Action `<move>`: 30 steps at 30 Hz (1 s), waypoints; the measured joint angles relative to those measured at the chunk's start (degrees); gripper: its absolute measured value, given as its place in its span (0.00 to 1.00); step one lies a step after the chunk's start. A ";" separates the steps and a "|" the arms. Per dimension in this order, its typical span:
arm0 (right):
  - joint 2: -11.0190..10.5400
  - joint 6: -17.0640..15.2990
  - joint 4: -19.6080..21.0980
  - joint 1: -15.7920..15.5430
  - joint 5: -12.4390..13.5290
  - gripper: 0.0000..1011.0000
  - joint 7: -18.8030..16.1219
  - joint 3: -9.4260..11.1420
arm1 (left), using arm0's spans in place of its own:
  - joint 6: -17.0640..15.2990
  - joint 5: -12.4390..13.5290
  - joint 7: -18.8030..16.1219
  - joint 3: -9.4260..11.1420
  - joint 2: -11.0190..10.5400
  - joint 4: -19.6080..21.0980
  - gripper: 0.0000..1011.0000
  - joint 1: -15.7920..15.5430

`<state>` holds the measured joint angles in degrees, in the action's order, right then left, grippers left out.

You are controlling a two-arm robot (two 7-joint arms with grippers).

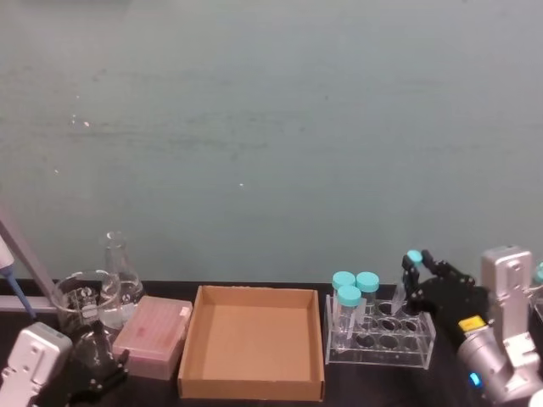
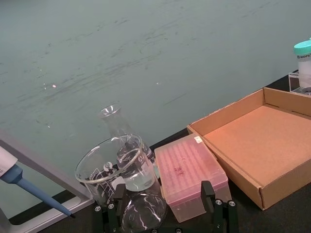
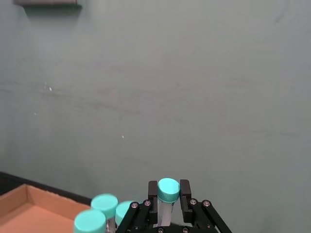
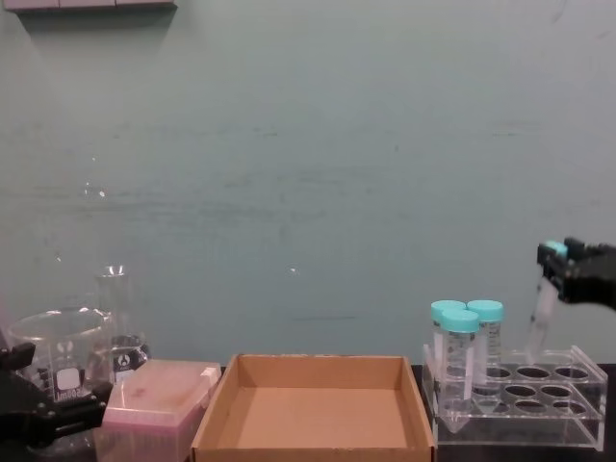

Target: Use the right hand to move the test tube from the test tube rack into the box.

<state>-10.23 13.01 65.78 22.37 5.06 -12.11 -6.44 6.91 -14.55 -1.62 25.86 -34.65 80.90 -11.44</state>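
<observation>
Chest view, right edge: the right tool (image 4: 566, 262) is clenched on the test tube (image 4: 541, 325) just under its small teal cap, holding the slim clear tube tilted above the rack, just right of its middle. Its conical tip hangs close to the top tier; whether it has cleared the hole cannot be told. The right wrist view shows the blocky black fingers (image 3: 185, 191) pressed to both sides of the tube, the cap standing proud between them. Three wider clear tubes (image 4: 464, 337) with larger teal caps stand upright at the left end of the clear acrylic rack, between the held tube and the box (image 4: 308, 450). The brown cardboard box, shallow and low-walled with a bare floor, sits just beside the rack on the dark bench (image 1: 335, 383), a narrow gap between them. Touching its left wall is a pink translucent plastic box (image 4: 159, 393), with a glass beaker (image 4: 58, 351) and flask (image 4: 115, 322) beyond. The left tool (image 2: 163, 221) rests there, fingers spread.
</observation>
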 joint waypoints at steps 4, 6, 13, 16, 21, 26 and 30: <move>-0.50 -1.21 4.02 -1.21 0.96 0.27 -0.78 0.77 | 0.00 0.00 0.00 0.00 0.00 0.00 0.99 0.00; -0.68 -1.79 6.05 -1.59 1.47 0.27 -1.10 1.07 | 0.00 0.00 0.00 0.00 0.00 0.00 0.99 0.00; -0.78 -3.56 10.21 -1.54 2.22 0.27 -1.45 1.09 | 0.00 0.00 0.00 0.00 0.00 0.00 0.99 0.00; -0.68 -3.96 11.39 -0.89 2.41 0.27 -1.82 0.52 | 0.00 0.00 0.00 0.00 0.00 0.00 0.99 0.00; -0.32 -4.55 12.46 1.01 2.51 0.27 -2.98 -1.34 | 0.00 0.00 0.00 0.00 0.00 0.00 0.99 0.00; 0.28 -5.04 13.10 2.49 2.51 0.27 -4.13 -3.74 | 0.00 0.00 0.00 0.00 0.00 0.00 0.99 0.00; 1.22 -7.02 13.41 3.46 3.07 0.27 -5.11 -5.93 | 0.00 0.00 0.00 0.00 0.00 0.00 0.99 0.00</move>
<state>-9.01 5.98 79.19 25.83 8.14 -17.22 -12.37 6.91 -14.55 -1.62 25.86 -34.65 80.90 -11.43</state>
